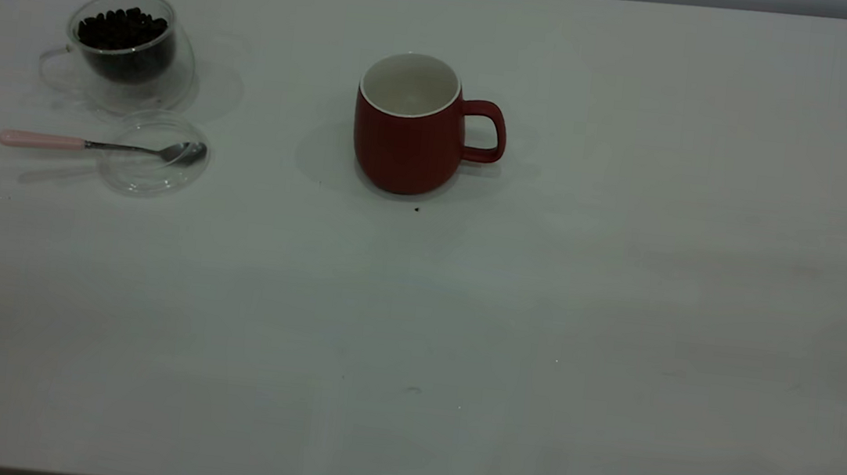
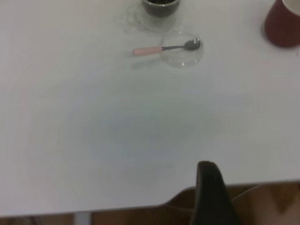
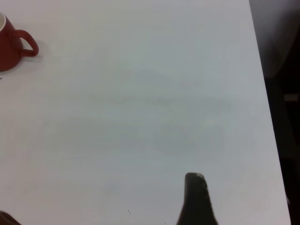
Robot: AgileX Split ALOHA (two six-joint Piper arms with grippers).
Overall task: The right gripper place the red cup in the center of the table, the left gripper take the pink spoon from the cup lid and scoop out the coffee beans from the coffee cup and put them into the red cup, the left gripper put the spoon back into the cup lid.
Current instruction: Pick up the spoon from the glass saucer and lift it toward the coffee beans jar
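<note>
Red cup [image 1: 406, 137] sits mid-worktop [image 1: 622, 290], empty. Pink spoon [image 1: 98, 146] lies across cup lid [image 1: 154, 154], beside coffee cup [image 1: 128, 49] of coffee beans [image 1: 123, 29]. Left pincer [image 2: 212, 192] well back, spread unclear. Risk: thin handle slips, lid skids.

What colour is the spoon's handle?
Pale pink; the spoon has a metal bowl. Clearest in the exterior view.

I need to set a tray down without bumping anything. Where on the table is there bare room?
The table is bare right of the red cup and across the near half. It is crowded far left, where the coffee cup, cup lid and pink spoon sit close together.
</note>
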